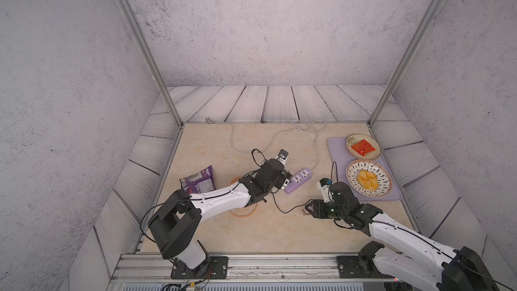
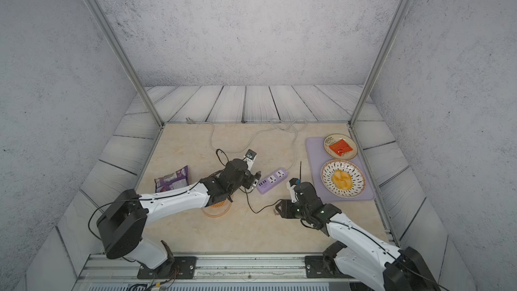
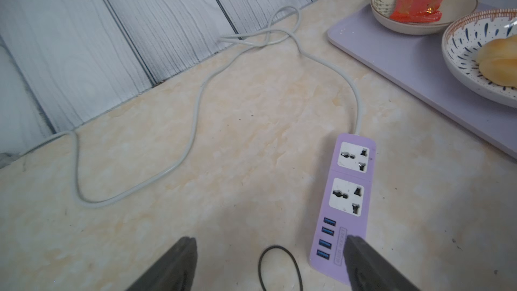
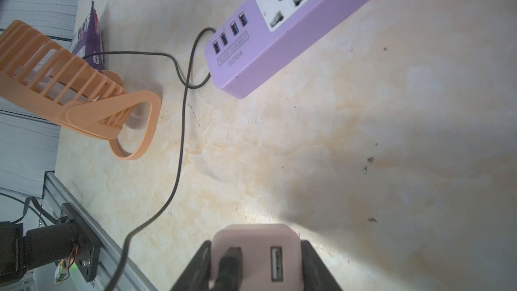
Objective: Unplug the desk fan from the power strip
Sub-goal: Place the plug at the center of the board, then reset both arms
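R gripper point(image 4: 256, 258): clamped on the pink plug adapter point(image 4: 251, 236), one finger each side. The fan's thin black cord point(image 4: 181, 124) is plugged into the adapter's face, next to a 2nd USB slot. Adapter is out of the power strip point(image 4: 279, 40) and well apart from it; both white sockets on the strip are bare.

L gripper point(image 3: 270, 240): jaws spread wide at the strip's USB end. One finger point(image 3: 361, 258) overlaps the strip's corner in the wrist view, contact can't tell. Btwn the jaws: tabletop + a loop of black cord.

Desk fan point(image 2: 218, 205) sits on its ring stand, mostly under the L arm in both top views, near a purple snack packet point(image 1: 198, 179). Strip's grey-white cord point(image 3: 195, 113) trails to the back wall.
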